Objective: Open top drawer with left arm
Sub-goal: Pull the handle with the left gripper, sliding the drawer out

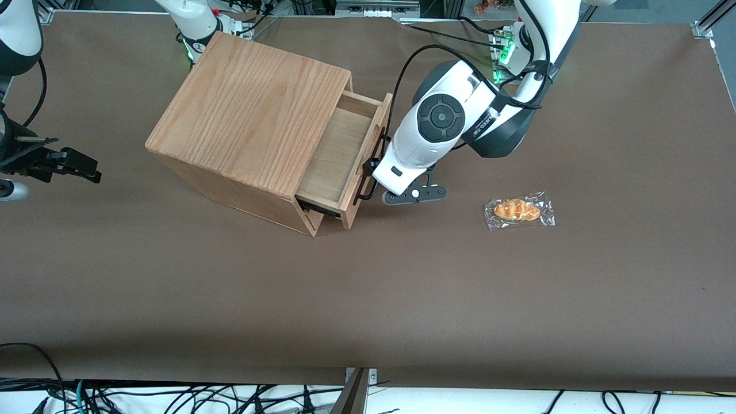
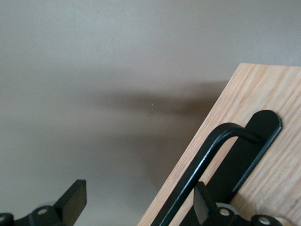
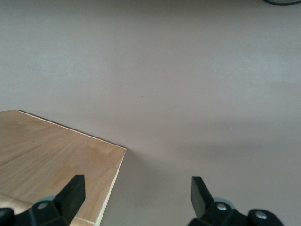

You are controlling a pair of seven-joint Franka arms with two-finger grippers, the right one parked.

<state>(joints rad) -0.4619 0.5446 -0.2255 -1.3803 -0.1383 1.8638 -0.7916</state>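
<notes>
A wrapped bread roll (image 1: 519, 210) lies on the brown desk (image 1: 402, 299), nearer the front camera than the top drawer (image 1: 339, 155) and toward the working arm's end. The top drawer stands partly pulled out of the oak-grained box (image 1: 247, 123), its pale inside showing; its front faces the left arm (image 1: 443, 123), and its black handle (image 1: 368, 172) runs lengthwise along that front. The claw (image 2: 136, 207) sits at the handle with fingers spread, one fingertip (image 2: 204, 202) inside the bar, the other clear of the drawer front.
</notes>
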